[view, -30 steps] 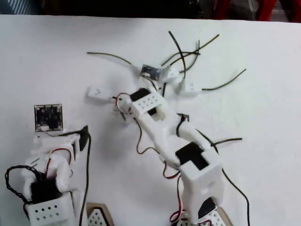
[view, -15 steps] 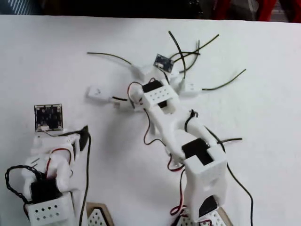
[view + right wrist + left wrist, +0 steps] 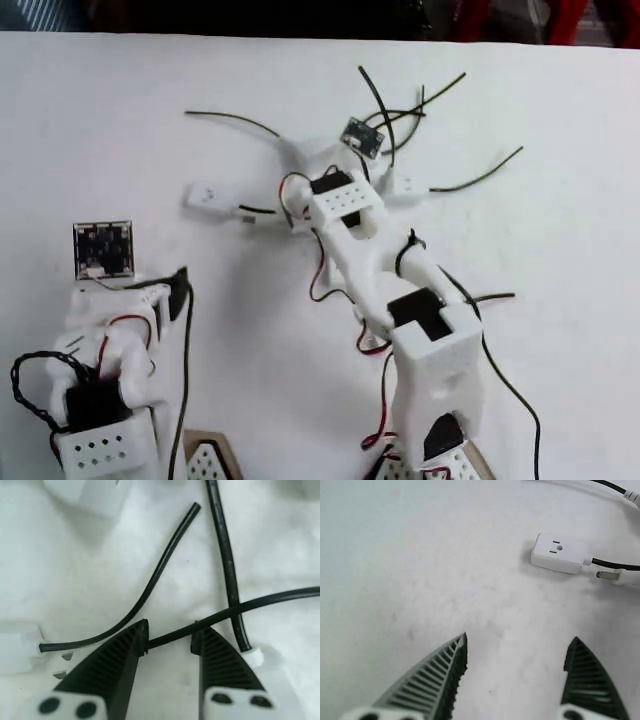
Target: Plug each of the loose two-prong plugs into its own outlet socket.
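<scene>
White table (image 3: 90, 110) fills the high view, with your two arms planted along its lower edge. Your left arm (image 3: 105, 360) is folded up in the lower left of the frame, well apart from the tangle of leads. The left gripper (image 3: 519, 647) hovers over bare table, and its fingers (image 3: 442, 675) are spread wide with nothing between them. Beyond them lies a white outlet socket (image 3: 555, 554), slots facing up, with a black lead running off one end. Just beside that lead is a loose plug (image 3: 612, 576), one prong showing. In the high view that socket sits left of centre. Your right arm (image 3: 400, 300) stretches from the lower right up into the black cords (image 3: 400, 110) at upper centre. Down at the right gripper (image 3: 169, 634), the fingers (image 3: 120, 660) are a little apart. A thin cord (image 3: 260, 601) runs straight through the gap between the tips, and they're not clamped on it. A thicker cord (image 3: 222, 555) crosses that thin one and ends in a white plug body (image 3: 252, 656) just beside one finger. A curved cord (image 3: 160, 575) sweeps down past a second plug (image 3: 20, 647) near the other finger, its prongs (image 3: 62, 657) pointing out. In the high view, another outlet socket (image 3: 405, 186) lies just right of the arm's wrist.
</scene>
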Robot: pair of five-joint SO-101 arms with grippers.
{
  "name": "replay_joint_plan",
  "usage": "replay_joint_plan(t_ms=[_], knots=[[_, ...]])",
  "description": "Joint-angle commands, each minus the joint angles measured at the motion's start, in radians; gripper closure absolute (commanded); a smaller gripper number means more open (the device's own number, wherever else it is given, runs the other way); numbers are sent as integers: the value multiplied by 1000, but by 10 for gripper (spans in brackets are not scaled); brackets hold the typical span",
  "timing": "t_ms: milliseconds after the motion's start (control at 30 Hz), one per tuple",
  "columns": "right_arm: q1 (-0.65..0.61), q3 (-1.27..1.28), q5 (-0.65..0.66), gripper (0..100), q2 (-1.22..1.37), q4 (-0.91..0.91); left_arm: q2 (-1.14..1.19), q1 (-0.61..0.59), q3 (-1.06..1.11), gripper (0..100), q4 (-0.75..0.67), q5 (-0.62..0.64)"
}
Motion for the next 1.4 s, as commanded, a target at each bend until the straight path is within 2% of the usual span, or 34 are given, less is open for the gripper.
replay_joint_plan(t_ms=[0, 100, 300, 433, 733, 900, 1000, 1067, 1167, 1233, 1367], knots=[[2, -44, -5, 894, 28, -22, -7, -2, -3, 691, -21, 8], [7, -89, 2, 990, 24, 36, -7, -4, -3, 691, -21, 8], [1, -120, 32, 981, -54, 183, -7, -4, -3, 691, -21, 8], [5, -120, 163, 981, -151, 269, -7, -4, -2, 691, -21, 8], [10, -115, 548, 981, -355, 427, -7, -4, -2, 691, -21, 8], [-27, -117, 761, 981, -361, 406, -8, -4, 8, 691, -25, 8], [-74, -120, 844, 981, -318, 344, -8, -4, 29, 691, -64, 8], [-102, -121, 861, 970, -283, 294, -8, -4, 37, 691, -77, 8], [-131, -123, 882, 885, -254, 249, -8, -4, 37, 691, -77, 8], [-150, -152, 905, 837, -243, 263, -8, -4, 37, 691, -77, 8], [-188, -235, 916, 829, -249, 340, -8, -4, 37, 691, -77, 8]])
